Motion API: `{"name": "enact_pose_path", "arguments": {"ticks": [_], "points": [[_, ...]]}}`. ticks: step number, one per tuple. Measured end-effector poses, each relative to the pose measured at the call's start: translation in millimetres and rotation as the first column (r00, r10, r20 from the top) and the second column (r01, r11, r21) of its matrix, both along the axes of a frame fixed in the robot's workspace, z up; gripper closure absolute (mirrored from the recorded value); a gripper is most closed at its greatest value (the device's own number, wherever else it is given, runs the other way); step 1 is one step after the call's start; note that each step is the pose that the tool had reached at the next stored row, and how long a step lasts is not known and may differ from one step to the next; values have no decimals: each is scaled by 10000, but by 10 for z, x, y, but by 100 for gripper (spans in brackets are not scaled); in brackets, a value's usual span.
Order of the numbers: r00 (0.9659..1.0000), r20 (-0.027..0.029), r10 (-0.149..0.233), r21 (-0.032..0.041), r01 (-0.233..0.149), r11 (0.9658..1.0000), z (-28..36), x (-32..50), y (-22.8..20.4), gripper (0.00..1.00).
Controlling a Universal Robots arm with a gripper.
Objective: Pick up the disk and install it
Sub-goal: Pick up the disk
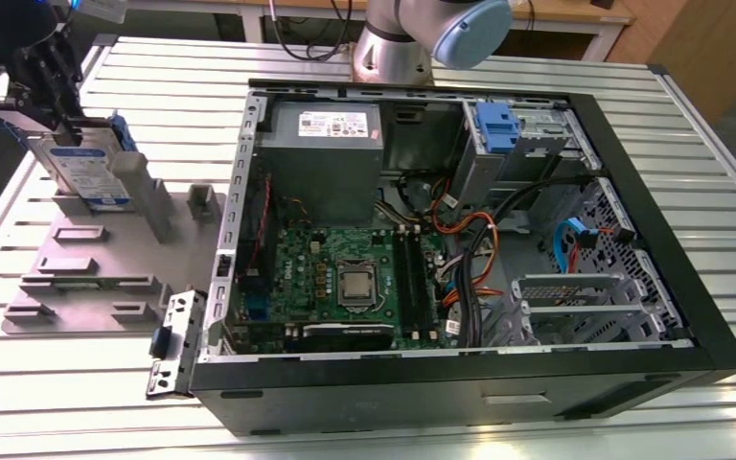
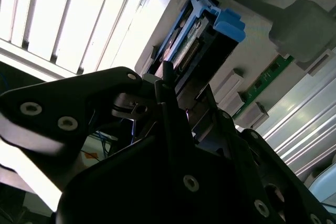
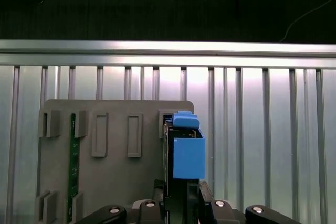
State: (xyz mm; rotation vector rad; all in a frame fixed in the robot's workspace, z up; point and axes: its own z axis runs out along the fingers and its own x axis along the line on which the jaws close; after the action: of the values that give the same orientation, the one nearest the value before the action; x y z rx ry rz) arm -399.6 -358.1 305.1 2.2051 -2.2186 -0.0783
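Slatted metal table (image 1: 675, 125) carries your open computer case (image 1: 471, 383) and, on the exterior view's left, a grey fixture plate (image 1: 87, 264). Your gripper (image 1: 72, 139) is clamped on the disk (image 1: 87, 174), which stands upright on edge at one end of that plate; you cannot tell whether it sits in a slot or hangs clear
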Motion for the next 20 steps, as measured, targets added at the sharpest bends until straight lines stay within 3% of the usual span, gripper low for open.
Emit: {"name": "enact_pose_path", "arguments": {"ticks": [20], "points": [[10000, 0, -10, 0, 10, 10000, 27, 0, 0, 65]]}}
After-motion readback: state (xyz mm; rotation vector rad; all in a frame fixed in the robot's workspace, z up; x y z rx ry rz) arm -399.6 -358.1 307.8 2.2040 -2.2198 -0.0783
